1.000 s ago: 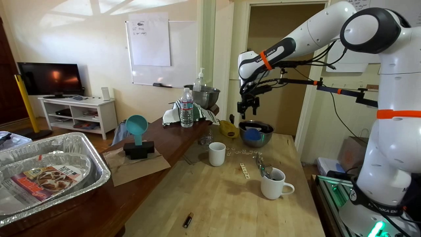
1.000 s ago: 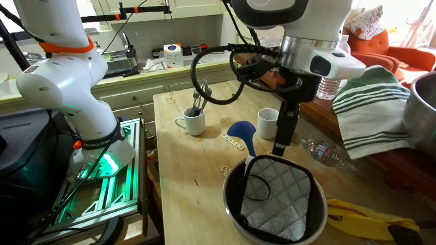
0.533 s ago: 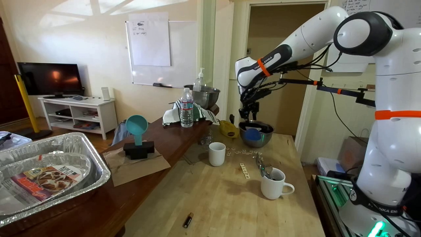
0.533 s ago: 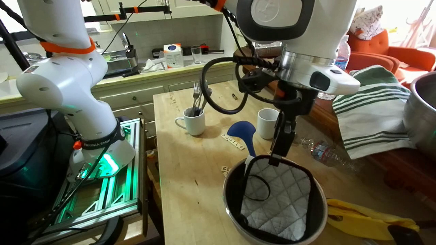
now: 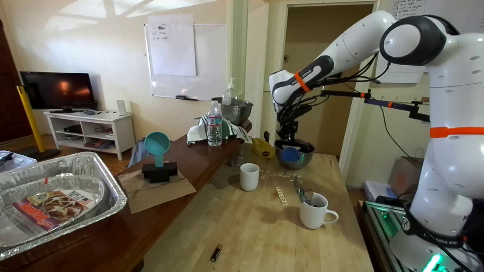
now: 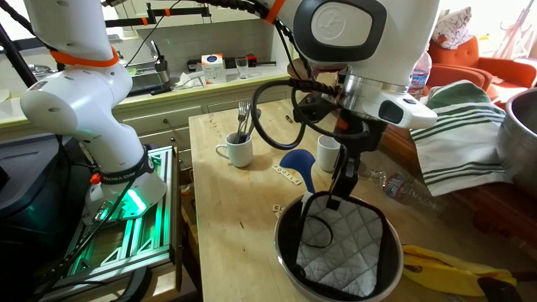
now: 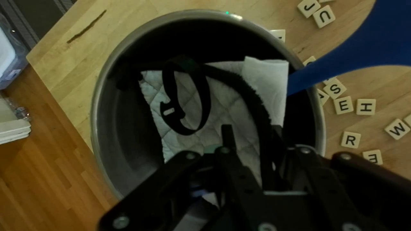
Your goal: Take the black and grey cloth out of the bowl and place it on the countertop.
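Note:
The black and grey cloth (image 6: 342, 251), quilted with a black border, leans inside the metal bowl (image 6: 282, 262); its upper edge reaches the rim. In the wrist view a black loop strap lies over the cloth (image 7: 221, 102). My gripper (image 7: 252, 131) points down over the bowl (image 7: 96, 112), fingers apart, with the cloth's black border running between them. A strip of grey fabric shows between the left finger (image 7: 228, 134) and that border. Against the right finger the border looks very close; contact cannot be told. Bare wooden countertop (image 6: 239, 260) surrounds the bowl.
A blue ladle (image 6: 298, 161) sticks out over the bowl's rim beside my gripper. Letter tiles (image 7: 350, 140) lie near the bowl. A white mug (image 6: 328, 153), a mug with cutlery (image 6: 240, 151), a lying bottle (image 6: 396, 186) and a yellow item (image 6: 453, 270) stand or lie around.
My gripper has come down to the cloth's upper edge at the bowl, and its fingers have drawn closer together. Cloth and bowl have stayed in place.

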Robot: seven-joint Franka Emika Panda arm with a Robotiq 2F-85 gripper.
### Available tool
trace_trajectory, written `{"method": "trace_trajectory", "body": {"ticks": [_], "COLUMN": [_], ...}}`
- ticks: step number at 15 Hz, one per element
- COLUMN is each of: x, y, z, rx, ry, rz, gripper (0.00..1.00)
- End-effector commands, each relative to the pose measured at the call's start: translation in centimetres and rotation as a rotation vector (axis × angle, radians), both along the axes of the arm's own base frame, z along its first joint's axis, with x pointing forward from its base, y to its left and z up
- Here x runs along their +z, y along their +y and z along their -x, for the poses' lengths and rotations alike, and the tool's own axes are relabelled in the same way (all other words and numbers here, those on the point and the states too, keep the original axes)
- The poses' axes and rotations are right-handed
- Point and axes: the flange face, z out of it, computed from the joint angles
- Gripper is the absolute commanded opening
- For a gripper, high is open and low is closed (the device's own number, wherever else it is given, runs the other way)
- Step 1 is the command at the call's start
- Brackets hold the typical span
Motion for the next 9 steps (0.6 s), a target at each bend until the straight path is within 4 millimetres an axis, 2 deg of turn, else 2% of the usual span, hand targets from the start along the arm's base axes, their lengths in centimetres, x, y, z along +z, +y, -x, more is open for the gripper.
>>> {"method": "trace_trajectory", "body": {"ticks": [1,2,3,6,9], "x": [-0.5,0.0,0.6,4.1,8.7], "y": [-0.1,-0.1,-0.2,-0.7,-1.3], "z": [0.0,0.0,0.0,-0.1,0.3], "rx": [0.016,0.015,0.012,-0.009,-0.029], "ry": [0.001,-0.003,-0.01,-0.058,-0.132], "rz": [0.009,0.013,0.014,0.032,0.06], "gripper": [0.08,0.06,0.0,0.02,0.02]}}
